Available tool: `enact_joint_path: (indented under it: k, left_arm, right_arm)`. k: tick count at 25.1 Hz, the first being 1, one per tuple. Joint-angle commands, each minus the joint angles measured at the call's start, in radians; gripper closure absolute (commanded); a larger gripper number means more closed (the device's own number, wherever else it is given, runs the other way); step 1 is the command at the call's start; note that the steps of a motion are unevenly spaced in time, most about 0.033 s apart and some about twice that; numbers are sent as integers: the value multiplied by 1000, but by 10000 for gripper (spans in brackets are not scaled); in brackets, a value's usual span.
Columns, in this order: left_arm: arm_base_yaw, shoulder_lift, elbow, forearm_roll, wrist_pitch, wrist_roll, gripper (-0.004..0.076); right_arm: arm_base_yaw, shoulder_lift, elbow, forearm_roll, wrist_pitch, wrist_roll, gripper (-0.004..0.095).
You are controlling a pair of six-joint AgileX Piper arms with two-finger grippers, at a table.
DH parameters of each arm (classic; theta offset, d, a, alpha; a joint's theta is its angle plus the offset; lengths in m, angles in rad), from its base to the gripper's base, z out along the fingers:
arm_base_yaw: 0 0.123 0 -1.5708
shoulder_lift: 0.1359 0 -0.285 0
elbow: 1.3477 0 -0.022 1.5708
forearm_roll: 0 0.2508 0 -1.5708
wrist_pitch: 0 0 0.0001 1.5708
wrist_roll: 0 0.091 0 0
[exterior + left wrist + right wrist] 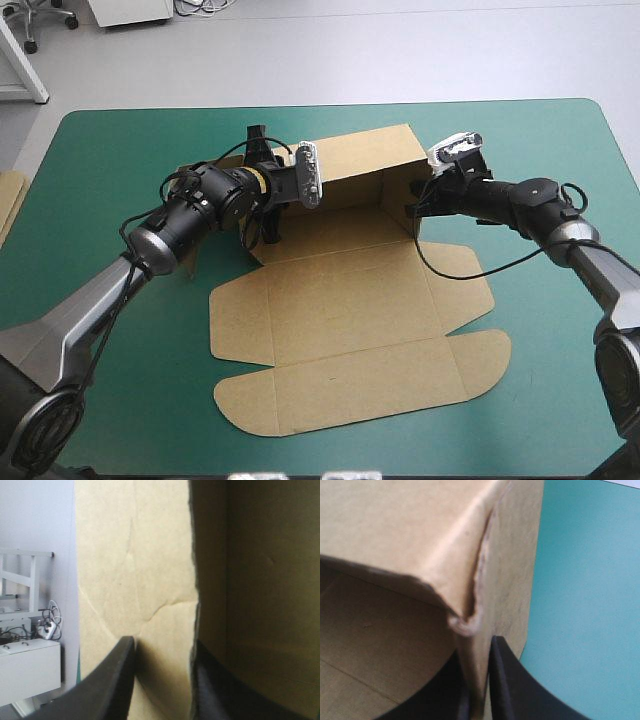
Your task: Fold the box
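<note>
Teal-green cover (120, 400) fills most of the high view, smooth and flat. Box (340, 320) sits centre frame, brown board, matte. Most of the sheet is flat on the cover. Far wall (365, 160) is raised upright in the upper centre. Rounded lid flaps lie flat toward the lower frame. Crease lines run across the flat panels. A strip of more board (10, 200) shows at the left frame edge.

Left gripper (270, 225) is at the raised wall's left end, upper centre-left. In its wrist view the left gripper (162, 645) has a narrow gap, with an upright board panel between the black fingers (107, 680). One finger is on the lit outer face, the other on the shadowed inner side. The panel edge is rough and fibrous, and a faint crease crosses the lit face.

Right gripper (415, 205) is at the wall's right corner, upper centre-right. In its wrist view the right gripper (476, 652) is all but closed, pinching a thin board wall just under a folded corner. The corner fold is frayed, with a pale curled lip. Bare teal-green cover lies beside the outer finger (520, 690).
</note>
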Motion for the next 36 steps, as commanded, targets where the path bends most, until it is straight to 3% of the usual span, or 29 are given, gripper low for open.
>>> enact_joint_path:
  k: [1,3,8,14,22,32,36]
  left_arm:
    - [-25,-63,-25,-84,-27,-7,395]
    - [-35,-96,-31,-126,-7,-7,370]
    - [-37,-133,-31,-281,167,54,367]
    - [-37,-172,-31,-480,273,99,367]
    - [-37,-263,-40,-549,306,80,367]
    - [-30,-323,-41,-486,327,-163,367]
    - [62,-340,-41,-544,373,-203,367]
  right_arm:
    - [15,-49,-28,60,100,-2,913]
    - [15,-49,-28,60,95,6,913]
    - [15,-49,-28,53,85,24,913]
    - [15,-49,-28,46,64,36,913]
    - [15,-49,-28,30,48,49,913]
    - [15,-49,-28,-1,21,104,913]
    - [15,-49,-28,-1,6,111,913]
